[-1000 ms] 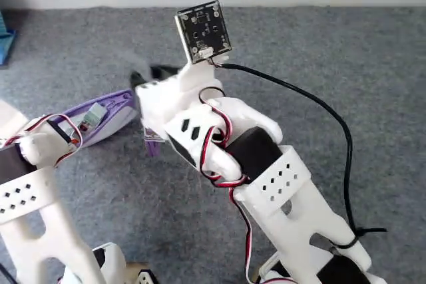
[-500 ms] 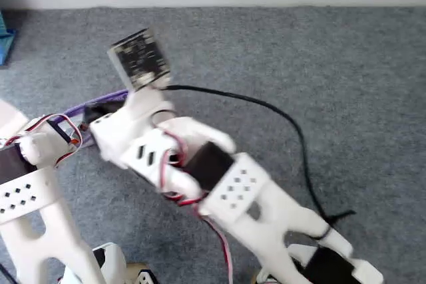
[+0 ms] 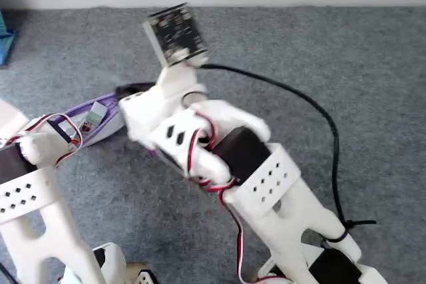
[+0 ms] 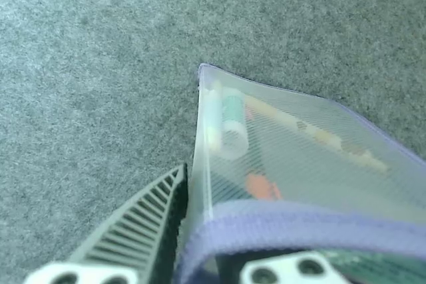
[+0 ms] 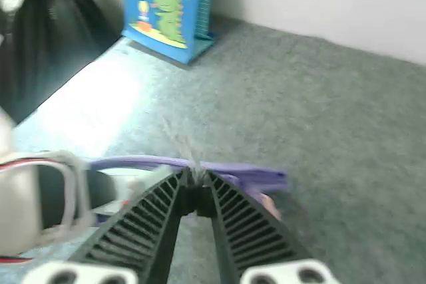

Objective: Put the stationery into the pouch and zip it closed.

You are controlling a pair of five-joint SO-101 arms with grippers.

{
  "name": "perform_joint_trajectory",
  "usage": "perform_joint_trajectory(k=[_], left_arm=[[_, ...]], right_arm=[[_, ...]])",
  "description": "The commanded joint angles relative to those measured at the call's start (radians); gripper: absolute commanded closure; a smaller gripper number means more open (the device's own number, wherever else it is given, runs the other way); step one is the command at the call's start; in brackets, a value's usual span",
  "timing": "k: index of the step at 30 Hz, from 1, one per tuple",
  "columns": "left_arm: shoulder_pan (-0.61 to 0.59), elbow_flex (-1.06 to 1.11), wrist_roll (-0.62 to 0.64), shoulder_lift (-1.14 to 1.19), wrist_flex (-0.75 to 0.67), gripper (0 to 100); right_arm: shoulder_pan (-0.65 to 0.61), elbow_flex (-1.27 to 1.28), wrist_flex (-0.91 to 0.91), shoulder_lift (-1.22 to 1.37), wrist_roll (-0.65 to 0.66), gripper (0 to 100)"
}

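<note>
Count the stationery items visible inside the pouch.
3, seen through the pouch: a green-and-white tube in the corner, a long pale stick beside it, an orange piece nearer the purple zip band. Others may be hidden behind the band.

two arms are standing at the table, the left arm [image 3: 33, 197] and the right arm [image 3: 266, 184]. one purple-edged mesh pouch [image 3: 93, 119] is lying by them. three pieces are showing through the pouch: one green-and-white stick [image 4: 233, 124], one long pale pen [image 4: 319, 139], one orange piece [image 4: 261, 187]. one blue dinosaur box [image 5: 170, 8] is standing beyond the pouch.
</note>
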Motion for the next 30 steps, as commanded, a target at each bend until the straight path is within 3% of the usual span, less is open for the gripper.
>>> perform_joint_trajectory(k=[1,5,10,17,23,27,30], left_arm=[[0.002,-0.035,0.014,0.002,-0.032,99],[0.002,-0.035,0.014,0.002,-0.029,99],[0.002,-0.035,0.014,0.0,-0.029,99],[0.002,-0.035,0.014,0.0,-0.029,99],[0.002,-0.035,0.014,0.0,-0.032,99],[0.003,-0.035,0.014,0.0,-0.032,99],[0.005,-0.035,0.014,0.0,-0.029,99]], right_arm=[[-0.002,-0.049,-0.038,0.028,-0.014,97.8],[-0.11,-0.049,-0.128,0.186,-0.006,97.8],[-0.197,-0.068,-0.015,0.302,0.054,97.8],[-0.024,-0.164,0.096,0.122,0.061,97.3],[0.054,-0.163,0.374,0.051,0.117,96.3],[0.054,-0.153,0.513,0.044,0.12,84.6],[0.039,-0.064,0.495,0.047,0.121,75.0]])
